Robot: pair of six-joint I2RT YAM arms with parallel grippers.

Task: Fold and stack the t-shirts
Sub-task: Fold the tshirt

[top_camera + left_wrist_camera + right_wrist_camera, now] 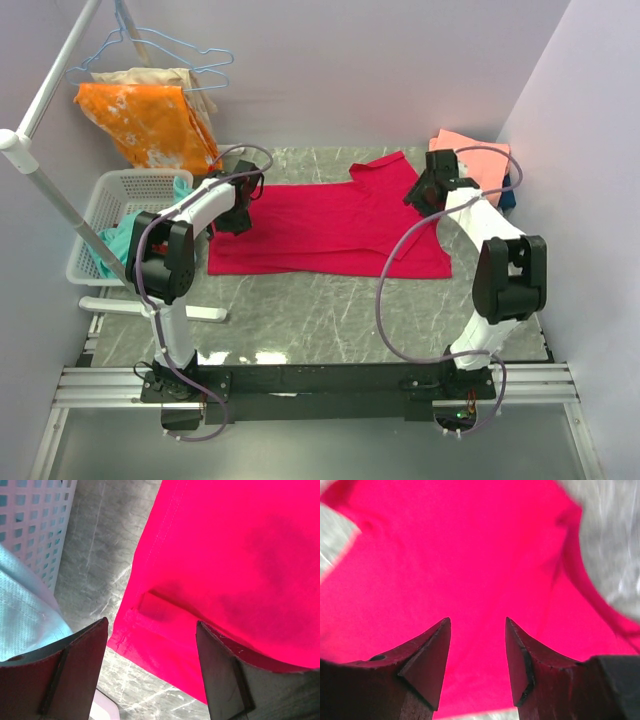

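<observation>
Noting red tee [330,228] folded lengthwise on the grey marbled counter [330,320], hem to the left, one sleeve jutting toward the far edge at the right. Left tool [238,215] low over the hem end, jaws spread wide, pinching nothing; in wrist view [150,625] framed between its fingers [85,665] a small raised fold in the red cloth just inside the edge, bare counter beside it. Right tool [425,190] over the sleeve end of the same tee, jaws parted with a clear gap, nothing between them; wrist view [477,622] blurred, red cloth filling most of it, whether touching not clear. Pink tee [475,160] at the far right corner, well apart from the left tool, blue tee [508,190] peeking out at its near side. White basket [110,200] off the left edge, teal cloth [120,245] hanging in it. Orange blotched cloth [150,120] draped on a rack behind the basket, wire hangers [190,50] above.
</observation>
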